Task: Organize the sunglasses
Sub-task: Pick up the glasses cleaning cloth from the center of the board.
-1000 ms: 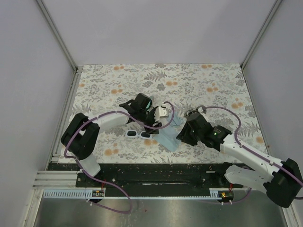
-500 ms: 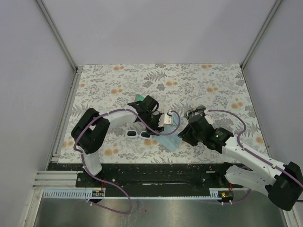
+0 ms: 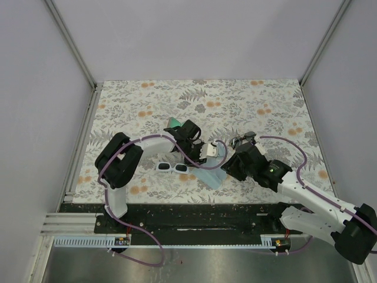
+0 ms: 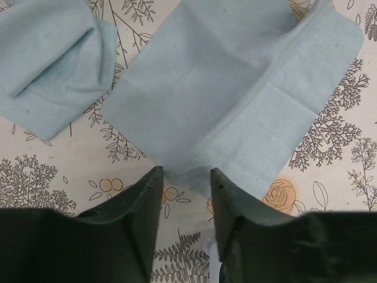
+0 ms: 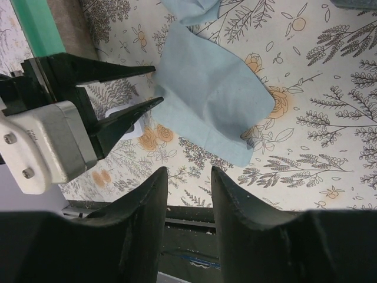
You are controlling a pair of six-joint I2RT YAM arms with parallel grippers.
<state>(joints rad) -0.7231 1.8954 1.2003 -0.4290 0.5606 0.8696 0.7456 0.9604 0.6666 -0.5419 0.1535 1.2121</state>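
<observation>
**Fingers of left gripper [image 4: 184, 177] and right gripper [image 5: 188, 174] parted, both empty**

From the top view, I see the left gripper low and the right one higher by the light-blue pouch [image 3: 211, 175]. The white sunglasses [image 3: 171, 168] lie on the table [image 3: 265, 100] just left of it.

On the left wrist, my fingers [image 4: 144, 203] stand narrowly apart, with the pouch's edge at their tips.

On the right wrist, the gap is equally narrow and bare over the table, near the pouch.
</observation>
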